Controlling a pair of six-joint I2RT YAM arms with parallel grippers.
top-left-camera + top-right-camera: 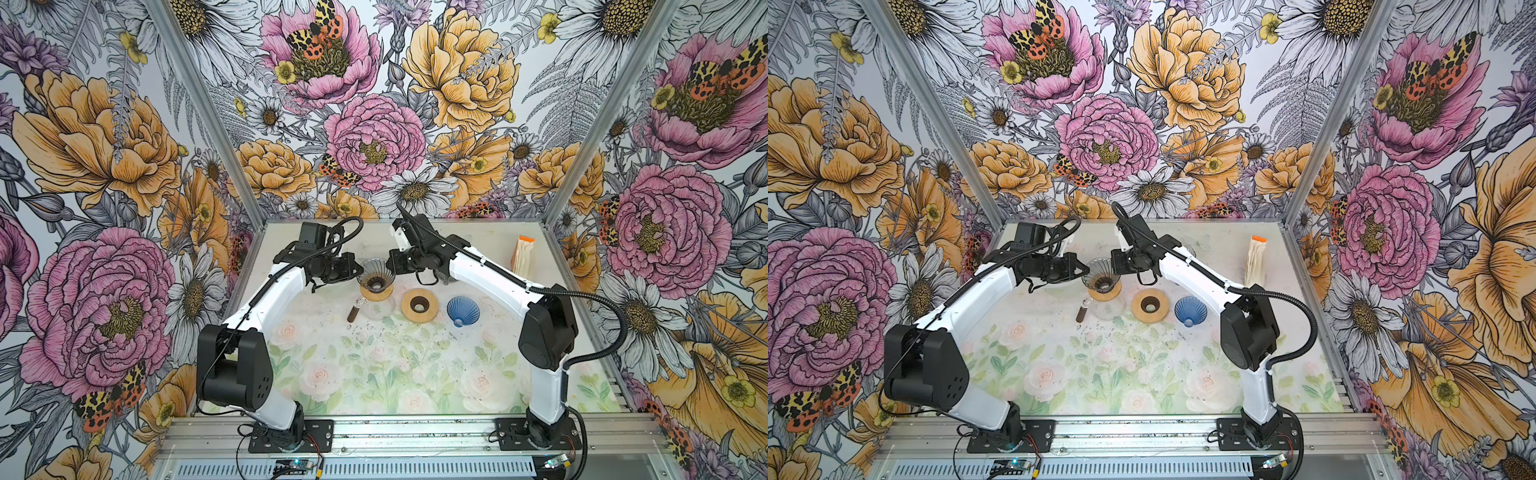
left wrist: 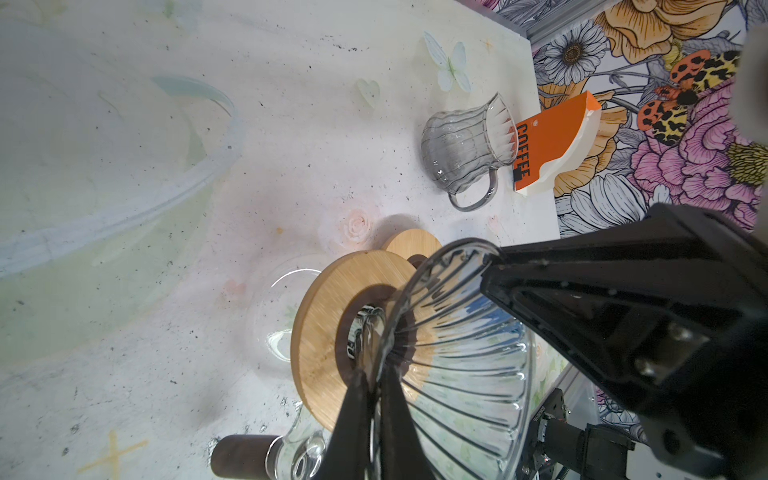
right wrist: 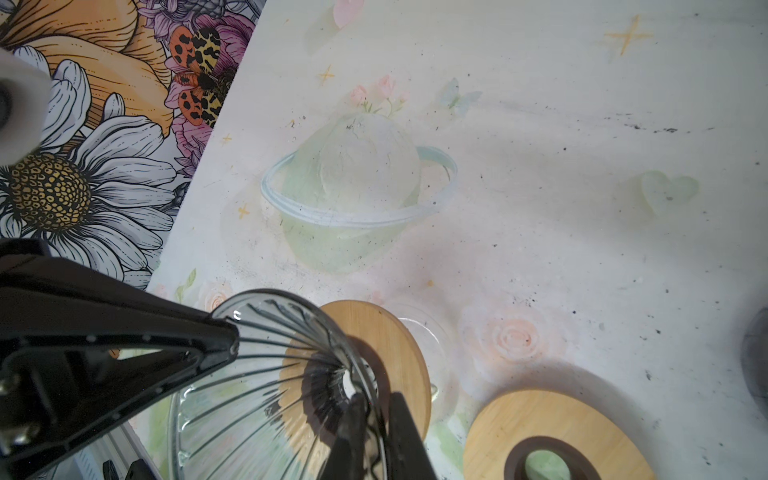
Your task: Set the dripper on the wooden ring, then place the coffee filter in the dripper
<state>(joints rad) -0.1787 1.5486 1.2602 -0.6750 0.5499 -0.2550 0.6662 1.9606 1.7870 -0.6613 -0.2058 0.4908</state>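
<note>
You had the left gripper (image 1: pixel 358 270) clenched on the rim of the glass dripper (image 1: pixel 376 274). In the left wrist view its 2 fingers (image 2: pixel 353 424) pinched the ribbed glass wall between them. Your right gripper (image 1: pixel 390 266) grasped the opposite side of that same rim, and the right wrist view showed its fingers (image 3: pixel 405 436) closed on either side of the glass.

The glass dripper sat upright on a wooden ring (image 1: pixel 376 294), which rested on a clear glass carafe (image 1: pixel 380 309). The carafe's dark handle (image 1: pixel 354 314) stuck out below the glass dripper on the left arm's side.

The coffee filter pack (image 1: pixel 524 253), with its orange top, stood well apart from the glass dripper on the right arm's side, near the enclosure wall. A ribbed glass pitcher (image 2: pixel 461 153) stood just beside that pack, between it and the glass dripper.

A 2nd wooden ring (image 1: pixel 419 305) lay flat on the bench (image 1: pixel 374 374) near the glass dripper, just beside the carafe. A blue dripper (image 1: pixel 462 311) lay on the bench beyond that ring, farther from the glass dripper.
</note>
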